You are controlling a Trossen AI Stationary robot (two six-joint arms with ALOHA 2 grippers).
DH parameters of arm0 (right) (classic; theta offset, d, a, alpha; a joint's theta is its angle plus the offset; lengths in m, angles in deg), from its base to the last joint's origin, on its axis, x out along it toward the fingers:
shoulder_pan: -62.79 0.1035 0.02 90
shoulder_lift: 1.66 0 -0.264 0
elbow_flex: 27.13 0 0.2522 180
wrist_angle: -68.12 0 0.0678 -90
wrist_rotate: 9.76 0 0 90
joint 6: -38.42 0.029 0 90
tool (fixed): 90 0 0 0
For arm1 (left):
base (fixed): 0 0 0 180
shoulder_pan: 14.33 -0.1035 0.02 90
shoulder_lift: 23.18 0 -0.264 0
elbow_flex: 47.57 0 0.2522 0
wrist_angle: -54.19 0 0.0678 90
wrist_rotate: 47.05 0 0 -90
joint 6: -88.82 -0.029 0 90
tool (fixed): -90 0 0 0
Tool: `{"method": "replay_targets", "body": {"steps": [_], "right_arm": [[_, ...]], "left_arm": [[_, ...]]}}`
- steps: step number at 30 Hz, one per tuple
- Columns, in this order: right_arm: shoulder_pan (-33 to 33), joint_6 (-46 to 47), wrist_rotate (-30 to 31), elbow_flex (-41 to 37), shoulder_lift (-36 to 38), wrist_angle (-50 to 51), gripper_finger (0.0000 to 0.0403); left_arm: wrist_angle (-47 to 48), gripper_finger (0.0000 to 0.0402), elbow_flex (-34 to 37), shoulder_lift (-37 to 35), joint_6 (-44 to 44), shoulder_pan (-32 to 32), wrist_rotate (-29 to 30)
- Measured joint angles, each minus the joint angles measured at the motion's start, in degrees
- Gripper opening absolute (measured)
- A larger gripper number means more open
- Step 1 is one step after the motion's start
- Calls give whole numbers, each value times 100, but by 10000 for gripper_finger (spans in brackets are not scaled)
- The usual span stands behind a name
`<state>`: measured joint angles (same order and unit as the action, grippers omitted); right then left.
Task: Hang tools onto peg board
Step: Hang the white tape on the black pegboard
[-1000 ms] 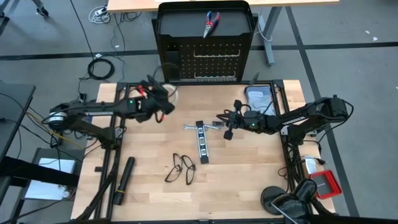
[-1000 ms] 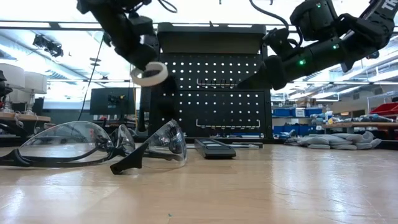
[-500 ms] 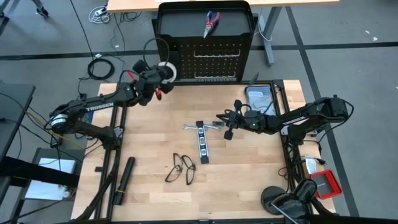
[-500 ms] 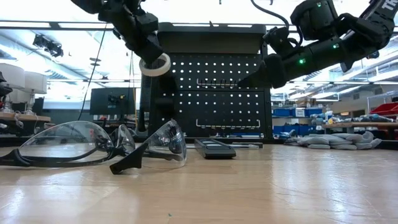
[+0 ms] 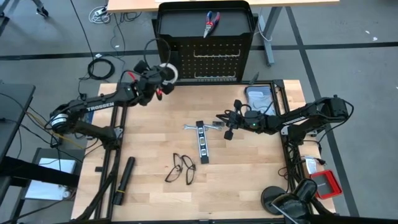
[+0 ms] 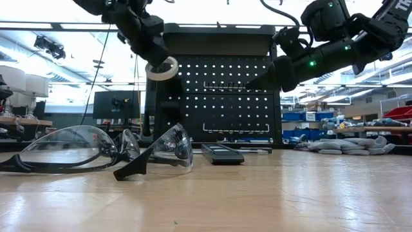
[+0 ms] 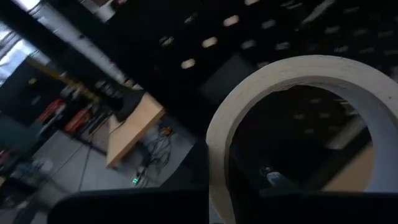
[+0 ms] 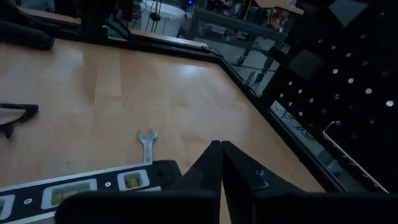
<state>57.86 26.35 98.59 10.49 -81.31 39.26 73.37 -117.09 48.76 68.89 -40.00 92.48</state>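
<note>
While left jaws grip the tape ring (image 5: pixel 166 71) beside the peg board (image 5: pixel 205 46), right jaws closed, empty.

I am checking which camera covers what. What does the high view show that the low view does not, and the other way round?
Only the high view shows the pliers on the peg board's top shelf and the long black cylinder on the table. Only the low view shows the room behind, with a monitor. Both show the tape ring held up by the left claw near the peg board, the glasses, and the shut, empty right claw.
</note>
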Motion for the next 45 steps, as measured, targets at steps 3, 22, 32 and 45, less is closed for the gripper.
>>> {"method": "replay_targets", "body": {"steps": [3,22,32,45], "right_arm": [[-44,-114,0,0,0,23,23],[-124,-178,0,0,0,-18,22],[-124,-167,0,0,0,-28,15],[-126,-163,-179,0,-2,-261,13]], "left_arm": [[78,25,41,-9,-92,325,0],[-254,25,1840,-4,2332,956,930],[-637,25,1840,-4,2461,432,361],[-1281,26,1675,474,2439,-265,-225]]}}
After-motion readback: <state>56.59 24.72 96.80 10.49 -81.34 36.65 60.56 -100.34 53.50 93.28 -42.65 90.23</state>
